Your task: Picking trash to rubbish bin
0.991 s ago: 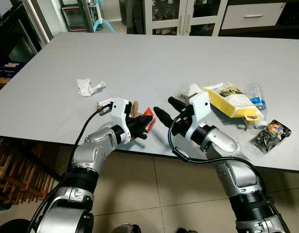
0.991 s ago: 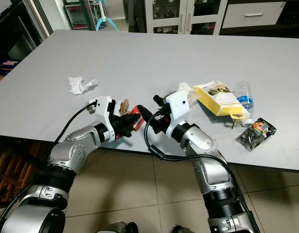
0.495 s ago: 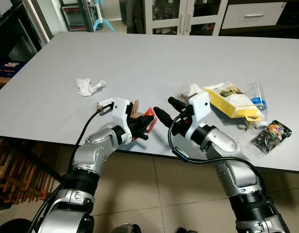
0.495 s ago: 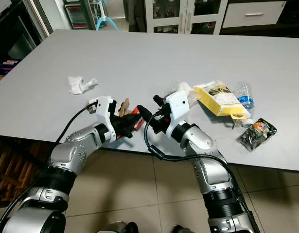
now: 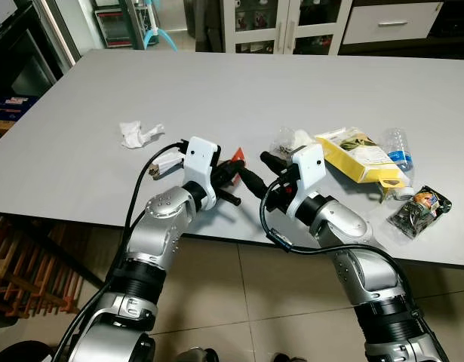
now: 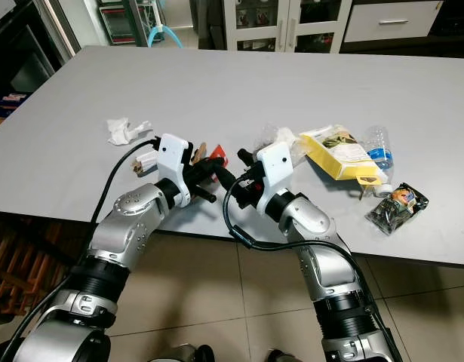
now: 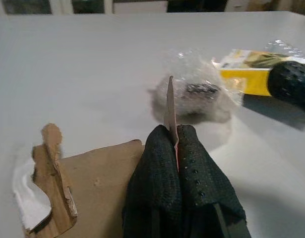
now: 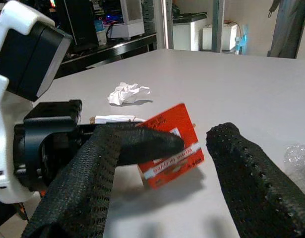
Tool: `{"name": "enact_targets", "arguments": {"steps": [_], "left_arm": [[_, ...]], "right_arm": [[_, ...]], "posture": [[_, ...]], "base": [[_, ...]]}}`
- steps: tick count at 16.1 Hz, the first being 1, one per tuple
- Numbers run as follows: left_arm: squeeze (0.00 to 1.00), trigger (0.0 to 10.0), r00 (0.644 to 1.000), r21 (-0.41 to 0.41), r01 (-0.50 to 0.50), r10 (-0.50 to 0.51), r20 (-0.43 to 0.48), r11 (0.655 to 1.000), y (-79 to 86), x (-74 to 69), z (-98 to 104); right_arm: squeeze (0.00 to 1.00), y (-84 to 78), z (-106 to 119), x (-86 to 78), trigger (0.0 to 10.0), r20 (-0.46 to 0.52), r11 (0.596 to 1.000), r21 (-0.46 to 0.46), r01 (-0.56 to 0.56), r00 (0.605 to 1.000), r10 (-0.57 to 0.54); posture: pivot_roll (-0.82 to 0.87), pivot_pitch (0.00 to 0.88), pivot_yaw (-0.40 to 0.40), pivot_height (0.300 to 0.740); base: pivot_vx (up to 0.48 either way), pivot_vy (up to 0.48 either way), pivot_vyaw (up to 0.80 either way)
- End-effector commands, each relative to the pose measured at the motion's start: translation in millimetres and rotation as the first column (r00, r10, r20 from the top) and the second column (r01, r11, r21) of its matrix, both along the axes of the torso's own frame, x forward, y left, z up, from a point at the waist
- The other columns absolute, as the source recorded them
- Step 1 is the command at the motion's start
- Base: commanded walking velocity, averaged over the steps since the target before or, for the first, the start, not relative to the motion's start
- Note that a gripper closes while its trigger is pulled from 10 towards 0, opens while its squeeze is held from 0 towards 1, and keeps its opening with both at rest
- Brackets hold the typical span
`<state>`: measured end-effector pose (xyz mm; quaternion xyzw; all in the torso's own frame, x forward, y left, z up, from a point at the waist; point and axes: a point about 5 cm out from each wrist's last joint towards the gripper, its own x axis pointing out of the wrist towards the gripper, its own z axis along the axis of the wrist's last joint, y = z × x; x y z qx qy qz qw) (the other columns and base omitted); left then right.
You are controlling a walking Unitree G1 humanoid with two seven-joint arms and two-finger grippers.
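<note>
The red card (image 8: 172,144), a small flat piece with white print, is pinched edge-on between the two black fingers of the left gripper (image 7: 176,144), lifted just above the grey table (image 5: 239,90) near its front edge. In the left wrist view the fingers are clenched together on it, with the thin edge of the card sticking up past their tips. Directly beside the card, on the side of the robot's left arm, a torn piece of brown cardboard (image 7: 88,173) lies flat on the table, partly under the left gripper.

Just on the other side of the card is the right gripper (image 8: 192,148), its fingers spread wide apart and grasping nothing; the card sits in front of the gap between them, close to the fingertips.

Beyond the card, toward the robot's right, a crumpled clear plastic wrapper (image 7: 202,91) rests on the table, and next to that a yellow packet (image 5: 356,154). Farther from the card on the same side lie a clear plastic bottle (image 5: 397,147) and a small dark snack bag (image 5: 420,210) near the table's edge. Well apart from the card on the opposite side, a crumpled white tissue (image 5: 137,134) sits alone on the table.
</note>
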<state>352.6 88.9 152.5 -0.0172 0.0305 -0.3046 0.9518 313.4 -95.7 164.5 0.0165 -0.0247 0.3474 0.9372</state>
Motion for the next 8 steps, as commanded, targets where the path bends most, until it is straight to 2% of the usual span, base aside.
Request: {"name": "enact_targets", "arguments": {"steps": [1, 3, 4, 5, 8], "left_arm": [[0.0, 10.0, 0.997, 0.018, -0.021, 0.02, 0.072, 1.0, -3.1, 2.5, 13.8], [0.0, 10.0, 0.986, -0.04, -0.083, 0.088, 0.143, 0.996, -2.4, 6.0, 29.4], [0.0, 10.0, 0.965, -0.142, -0.112, 0.142, 0.221, 0.983, -1.8, 5.1, 42.7], [0.0, 10.0, 0.946, -0.175, -0.117, 0.163, 0.28, 0.978, -0.6, 4.6, 58.4], [0.0, 10.0, 0.926, -0.228, -0.132, 0.202, 0.318, 0.965, -1.2, 4.3, 74.6]], "right_arm": [[0.0, 0.2, 1.3, 1.2, 10.0, 0.008, 1.0, -0.001, 0.003, 1.0, -0.003], [0.0, -0.3, 2.1, 1.8, 10.0, 0.011, 1.0, -0.002, 0.003, 1.0, -0.003], [0.0, -0.5, 2.2, 2.0, 10.0, 0.013, 1.0, -0.002, 0.003, 1.0, -0.003], [0.0, -0.4, 2.0, 2.1, 10.0, 0.013, 1.0, -0.003, 0.003, 1.0, -0.003], [0.0, 0.0, 1.8, 1.7, 10.0, 0.014, 1.0, -0.003, -0.001, 1.0, 0.001]], "posture": [[-0.06, 0.077, 0.082, 0.74], [-0.06, 0.074, 0.081, 0.74], [-0.06, 0.07, 0.081, 0.74], [-0.06, 0.068, 0.081, 0.74], [-0.06, 0.062, 0.082, 0.74]], "base": [[0.0, 0.0, 0.0], [0.0, 0.0, 0.0], [0.0, 0.0, 0.0], [0.0, 0.0, 0.0], [0.0, 0.0, 0.0]]}}
